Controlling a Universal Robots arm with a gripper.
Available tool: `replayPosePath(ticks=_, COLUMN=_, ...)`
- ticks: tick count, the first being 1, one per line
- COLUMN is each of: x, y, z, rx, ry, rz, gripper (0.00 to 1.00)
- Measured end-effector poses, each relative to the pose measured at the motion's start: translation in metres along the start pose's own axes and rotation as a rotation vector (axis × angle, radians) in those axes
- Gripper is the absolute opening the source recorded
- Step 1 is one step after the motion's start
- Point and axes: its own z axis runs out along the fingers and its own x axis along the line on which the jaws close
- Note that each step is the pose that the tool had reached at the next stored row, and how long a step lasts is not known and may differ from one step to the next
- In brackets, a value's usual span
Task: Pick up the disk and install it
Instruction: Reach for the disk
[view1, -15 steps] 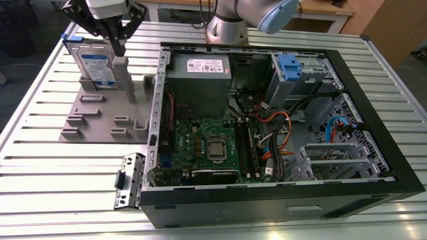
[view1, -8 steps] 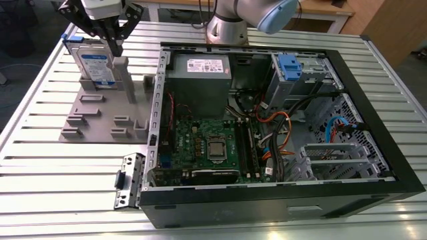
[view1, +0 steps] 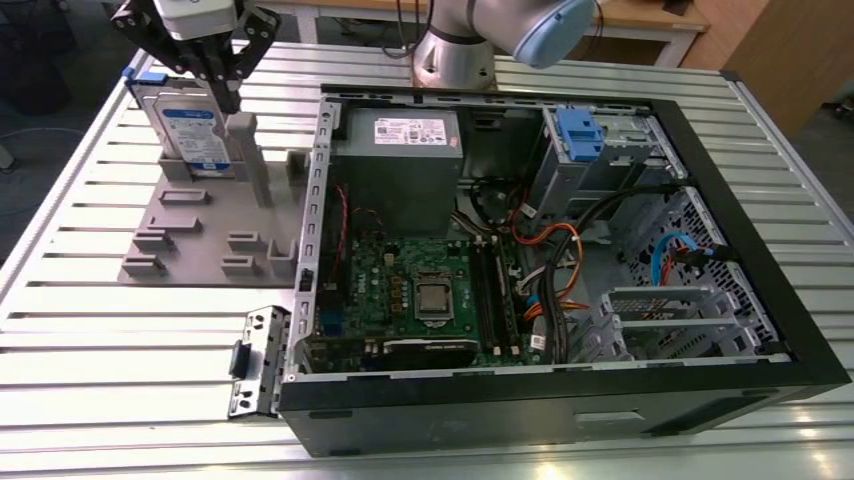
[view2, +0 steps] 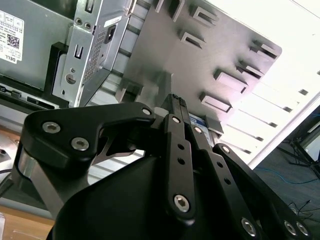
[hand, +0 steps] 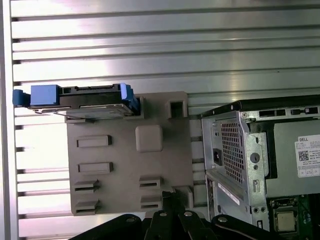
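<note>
A: Disk (view1: 191, 130) status?
B: Being held upright by grey rack (view1: 200, 235) on surface (view1: 80, 330), outside PC case (view1: 534, 412). Nothing's being gripped: pincer (view1: 234, 98) narrow, empty, near it. Pickup, install: both left.

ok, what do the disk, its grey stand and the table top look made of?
Disk: bare silver metal body under a paper-looking label, glossy blue frame, likely plastic. Grey stand: matte, uniform grey with moulded pockets, probably plastic or a print. Table top: slotted strips with a bright brushed sheen, looks like aluminium extrusion.
</note>
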Motion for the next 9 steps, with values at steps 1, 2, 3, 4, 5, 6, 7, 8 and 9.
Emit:
replayPosePath(ticks=1, x=0.0006, y=0.0001, z=0.0002, rx=0.0, ry=0.0, rz=0.0, gripper=0.1)
replayPosePath(ticks=2, x=0.0012, y=0.0002, z=0.0005, rx=0.0, ry=0.0, rz=0.0, gripper=0.1)
replayPosePath(ticks=3, x=0.0018, y=0.0002, z=0.0007, rx=-0.0001, ry=-0.0001, rz=0.0, gripper=0.1)
replayPosePath(ticks=4, x=0.0024, y=0.0003, z=0.0009, rx=0.0, ry=0.0, rz=0.0, gripper=0.1)
replayPosePath(ticks=5, x=0.003, y=0.0004, z=0.0011, rx=0.0, ry=0.0, rz=0.0, gripper=0.1)
replayPosePath(ticks=6, x=0.0037, y=0.0004, z=0.0013, rx=0.0, ry=0.0, rz=0.0, gripper=0.1)
replayPosePath(ticks=7, x=0.0044, y=0.0005, z=0.0015, rx=0.0, ry=0.0, rz=0.0, gripper=0.1)
replayPosePath(ticks=8, x=0.0051, y=0.0005, z=0.0017, rx=0.0, ry=0.0, rz=0.0, gripper=0.1)
replayPosePath(ticks=9, x=0.0057, y=0.0006, z=0.0019, rx=0.0, ry=0.0, rz=0.0, gripper=0.1)
